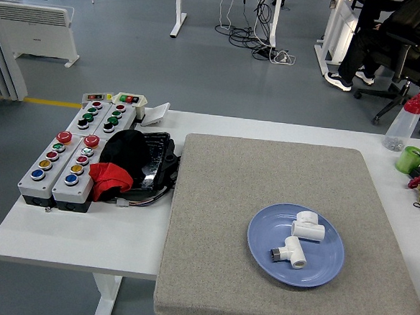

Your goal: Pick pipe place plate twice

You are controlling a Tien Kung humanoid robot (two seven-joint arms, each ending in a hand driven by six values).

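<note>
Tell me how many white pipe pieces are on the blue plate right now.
2, both on the blue plate: one pipe piece toward its far right rim, the other pipe piece nearer, around the middle. None looks hidden.
</note>
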